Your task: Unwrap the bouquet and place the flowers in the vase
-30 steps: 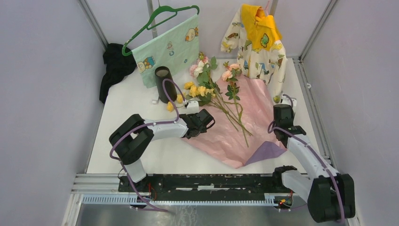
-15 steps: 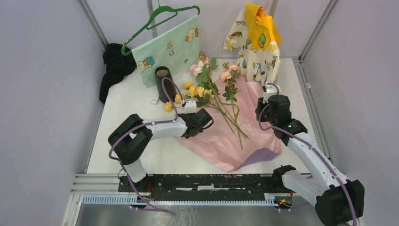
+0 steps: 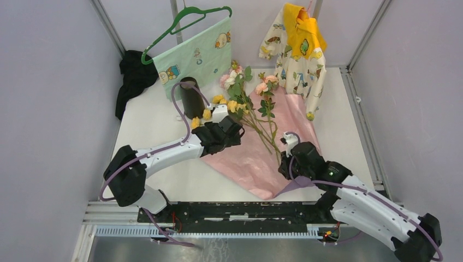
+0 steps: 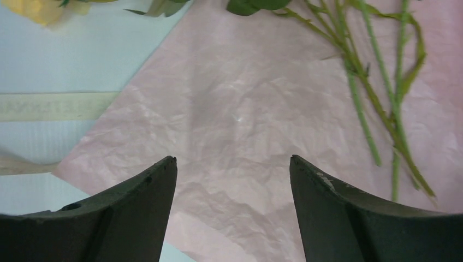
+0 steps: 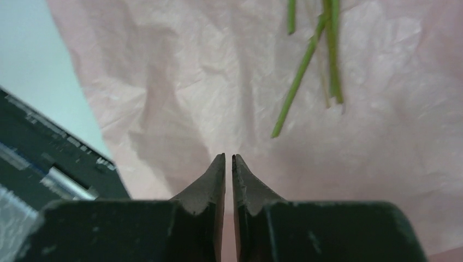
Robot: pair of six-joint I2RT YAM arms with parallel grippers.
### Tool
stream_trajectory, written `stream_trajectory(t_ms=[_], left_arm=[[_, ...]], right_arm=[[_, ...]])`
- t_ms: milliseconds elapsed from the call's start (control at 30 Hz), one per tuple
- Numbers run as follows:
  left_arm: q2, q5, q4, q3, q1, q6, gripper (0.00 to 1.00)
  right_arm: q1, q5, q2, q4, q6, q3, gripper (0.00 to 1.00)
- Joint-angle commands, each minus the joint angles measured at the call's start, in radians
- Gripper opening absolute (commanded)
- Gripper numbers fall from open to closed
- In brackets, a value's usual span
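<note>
White tabletop (image 3: 153, 123) lies bare to the left and right of the spread pink paper (image 3: 248, 158), whose near corner comes close to the near edge. Across the paper's far half we see the flowers (image 3: 240, 106), heads far, stems pointing near. Just left of them the black vase (image 3: 191, 101) stands upright, the flowers outside it. Our left gripper (image 4: 233, 161) hangs over the paper's left edge, fingers spread wide. Our right gripper (image 5: 229, 157), near right, has its fingers almost pressed together; we cannot tell whether paper is caught.
</note>
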Motion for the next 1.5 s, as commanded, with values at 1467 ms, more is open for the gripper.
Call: stream_trajectory(t_ms=[1467], left_arm=[[0.318,0.913,0.154,0.208,-0.477,0.660,0.70]], right_arm=[[0.540,1.077,0.140,0.097,-0.137,0.689,0.34]])
